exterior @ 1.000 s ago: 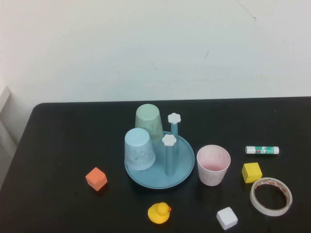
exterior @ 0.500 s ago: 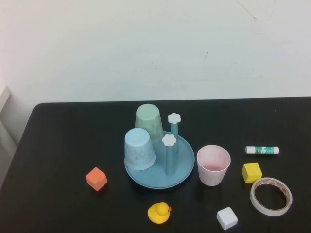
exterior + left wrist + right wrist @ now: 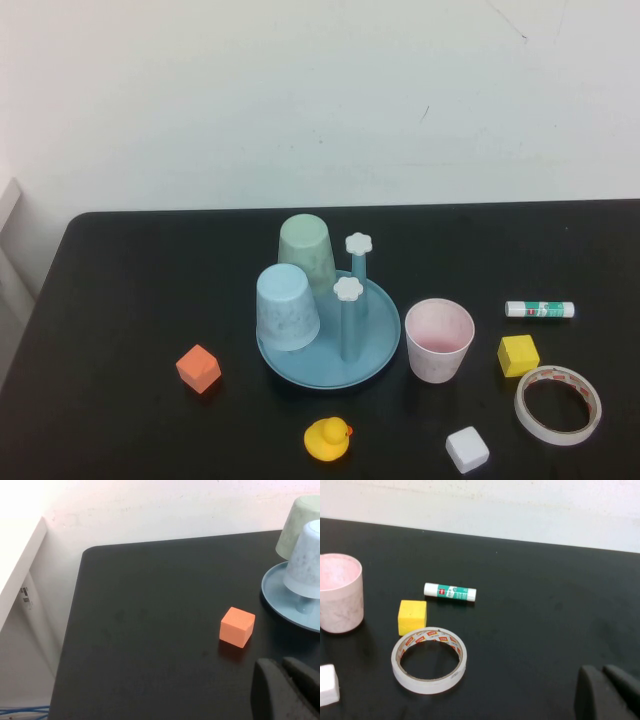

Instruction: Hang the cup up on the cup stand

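The black table (image 3: 120, 300) is seen spread under everything, and the cup stand (image 3: 375, 345) is taken as the landmark near its middle. On the stand, a pale green cup (image 3: 306, 250) is seen upside down at the far side and a light blue cup (image 3: 287, 305) upside down on the robot's left part of the tray; two blue pegs with white flower caps (image 3: 348, 289) are left bare. The cup (image 3: 438, 340) is found upright, mouth up, on the table just beside the stand's right rim, not hung. Farther right of the stand, a tape roll (image 3: 557, 403) is laid flat, with a yellow cube (image 3: 518, 355) between it and the cup, and a glue stick (image 3: 539, 310) lying beyond that cube. A yellow duck (image 3: 327, 438) is placed near the stand's front edge, a white cube (image 3: 466, 449) to the front right, an orange cube (image 3: 198, 368) to the left. The left gripper (image 3: 287, 690) is held above the table near the orange cube, fingers pressed together, nothing gripped. The right gripper (image 3: 607, 692) is held well right of the tape roll, likewise closed and empty.
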### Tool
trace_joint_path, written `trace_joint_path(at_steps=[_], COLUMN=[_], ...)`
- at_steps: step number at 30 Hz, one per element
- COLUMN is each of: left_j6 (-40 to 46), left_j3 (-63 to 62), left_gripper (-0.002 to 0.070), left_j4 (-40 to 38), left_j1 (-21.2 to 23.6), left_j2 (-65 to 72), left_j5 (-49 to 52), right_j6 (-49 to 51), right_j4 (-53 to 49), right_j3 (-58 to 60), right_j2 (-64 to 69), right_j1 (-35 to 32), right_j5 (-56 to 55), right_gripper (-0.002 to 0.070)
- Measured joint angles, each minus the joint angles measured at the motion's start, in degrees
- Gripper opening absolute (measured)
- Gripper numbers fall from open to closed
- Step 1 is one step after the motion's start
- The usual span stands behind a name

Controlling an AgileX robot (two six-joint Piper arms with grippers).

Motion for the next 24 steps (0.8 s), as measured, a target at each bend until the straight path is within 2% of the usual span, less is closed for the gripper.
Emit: trace_joint_path(at_steps=[7,11,18,24], left_j6=[0.0,0.0,0.0,0.11], left_j3=[0.0,0.11,0.11,0.11], left_gripper=[-0.0001,-0.0001,-0.0001,-0.0001], left_j4=[0.57,0.94,1.64,2.46], left_j1=[0.0,0.0,0.0,0.0], left_j2=[0.0,0.0,0.0,0.0], left_j5=[-0.37,-4.76,-31.37,-46.37], right_j6=[0.0,0.0,0.0,0.0], right_j4=[0.0,0.0,-0.1,-0.1], right_j3=[0.0,0.0,0.32,0.32], right_j2=[0.0,0.0,0.0,0.0], right_j1=[0.0,0.0,0.0,0.0], right_j5=[0.0,-1.76,-20.85,-35.04], right_gripper=[-0.0002,-0.0002,-0.0002,-0.0002])
